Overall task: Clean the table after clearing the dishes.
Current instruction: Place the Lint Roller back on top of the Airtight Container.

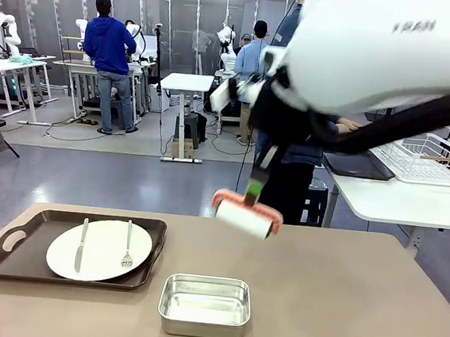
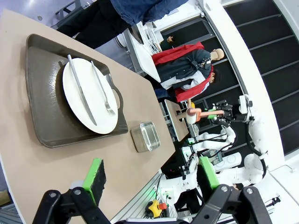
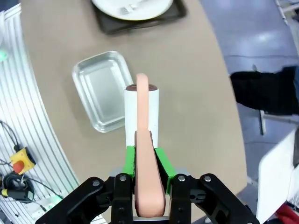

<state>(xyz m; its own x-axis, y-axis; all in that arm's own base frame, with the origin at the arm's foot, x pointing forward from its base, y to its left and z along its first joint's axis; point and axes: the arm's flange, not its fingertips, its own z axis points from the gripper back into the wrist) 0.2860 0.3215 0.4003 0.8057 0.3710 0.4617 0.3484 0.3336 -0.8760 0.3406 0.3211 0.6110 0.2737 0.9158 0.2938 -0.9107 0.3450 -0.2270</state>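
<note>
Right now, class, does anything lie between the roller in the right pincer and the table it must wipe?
No. The right pincer grips the roller above the table; a steel pan sits at the near middle, and a tray with a plate lies left.

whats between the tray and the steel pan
Nothing: just a narrow strip of bare table separates the tray from the pan, seen in the front and left wrist views.

White arm (image 1: pixel 380 48), black claw (image 3: pixel 145 157), green pads (image 3: pixel 164 164)

Beige table (image 1: pixel 339 307), white plate (image 1: pixel 99 250) with cutlery (image 1: pixel 80 244) on dark tray (image 1: pixel 36 226), left
</note>
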